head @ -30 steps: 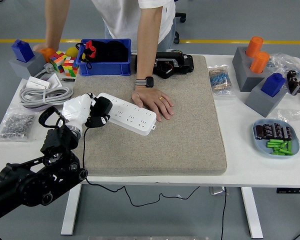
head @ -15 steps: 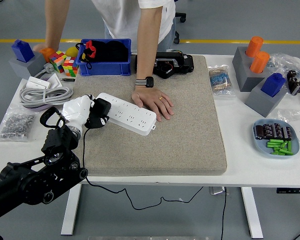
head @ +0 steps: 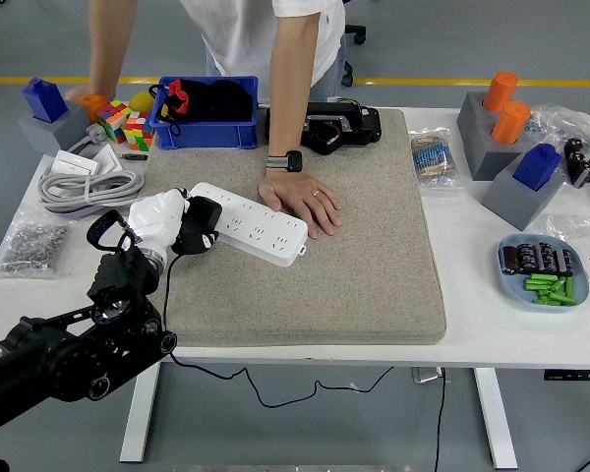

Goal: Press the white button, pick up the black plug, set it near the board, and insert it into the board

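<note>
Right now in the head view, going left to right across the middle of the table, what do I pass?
Bag of small metal parts → left robot hand on the black plug → white power strip → person's hand → blue tray of batteries.

A blue bin [head: 205, 129] stands beside puzzle cubes [head: 126, 126]; a plate [head: 544, 296] holds green batteries [head: 552, 288].

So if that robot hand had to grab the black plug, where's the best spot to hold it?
Probably by the black plug's chunky body, coming from the left, where the left hand already wraps it. The white power strip blocks its right side, and the cord trails off below.
</note>
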`<state>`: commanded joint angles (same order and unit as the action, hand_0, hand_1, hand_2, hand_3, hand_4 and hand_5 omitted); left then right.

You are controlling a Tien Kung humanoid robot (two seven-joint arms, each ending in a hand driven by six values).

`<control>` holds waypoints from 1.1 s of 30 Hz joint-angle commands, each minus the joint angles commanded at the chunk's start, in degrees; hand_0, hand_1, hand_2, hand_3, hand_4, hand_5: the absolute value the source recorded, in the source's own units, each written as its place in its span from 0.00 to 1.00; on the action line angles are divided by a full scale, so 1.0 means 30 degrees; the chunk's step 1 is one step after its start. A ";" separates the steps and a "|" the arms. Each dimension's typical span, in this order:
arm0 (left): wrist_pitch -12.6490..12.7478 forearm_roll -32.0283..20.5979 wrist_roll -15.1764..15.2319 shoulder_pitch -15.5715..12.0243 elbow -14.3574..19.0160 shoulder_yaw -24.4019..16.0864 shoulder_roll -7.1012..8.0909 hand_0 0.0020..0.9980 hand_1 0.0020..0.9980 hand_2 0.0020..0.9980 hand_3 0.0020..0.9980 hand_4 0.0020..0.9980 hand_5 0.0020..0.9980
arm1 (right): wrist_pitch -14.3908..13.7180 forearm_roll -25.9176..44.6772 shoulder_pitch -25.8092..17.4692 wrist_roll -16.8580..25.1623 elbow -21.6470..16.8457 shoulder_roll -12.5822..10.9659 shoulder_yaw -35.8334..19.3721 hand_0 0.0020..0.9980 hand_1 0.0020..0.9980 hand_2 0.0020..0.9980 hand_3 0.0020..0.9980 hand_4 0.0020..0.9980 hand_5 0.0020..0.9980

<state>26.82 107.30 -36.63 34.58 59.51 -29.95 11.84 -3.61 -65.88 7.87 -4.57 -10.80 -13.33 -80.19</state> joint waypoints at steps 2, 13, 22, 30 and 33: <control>-0.0020 -0.0007 -0.0014 0.0069 -0.0051 0.0053 -0.0037 0.25 0.22 0.26 0.53 0.63 0.00 | 0.0001 0.0013 0.0012 0.0001 -0.0006 -0.0009 0.0005 0.62 0.59 0.59 0.58 0.64 0.38; -0.0186 0.0121 -0.0117 0.0343 -0.0166 0.0192 -0.0138 0.25 0.23 0.26 0.53 0.64 0.00 | -0.0006 -0.0003 0.0015 0.0001 -0.0006 0.0011 -0.0086 0.62 0.59 0.59 0.58 0.64 0.38; -0.0854 0.0157 -0.0117 0.0316 -0.0065 0.0148 0.0041 0.23 0.22 0.25 0.51 0.65 0.00 | -0.0007 -0.0044 -0.0021 0.0002 0.0004 0.0002 -0.0137 0.62 0.59 0.59 0.58 0.64 0.38; -0.1083 0.0229 -0.0117 0.0349 -0.0210 0.0191 0.0062 0.23 0.22 0.25 0.50 0.65 0.00 | -0.0006 -0.0018 0.0018 0.0011 -0.0024 0.0006 -0.0114 0.62 0.59 0.59 0.58 0.64 0.38; -0.1120 0.0300 -0.0117 0.0374 -0.0244 0.0208 0.0066 0.23 0.22 0.25 0.50 0.65 0.00 | -0.0004 -0.0026 0.0008 0.0006 -0.0015 0.0013 -0.0139 0.62 0.59 0.59 0.58 0.64 0.38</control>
<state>23.46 108.20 -36.98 35.70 58.78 -29.33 12.03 -3.62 -65.96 7.89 -4.55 -10.85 -13.29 -80.60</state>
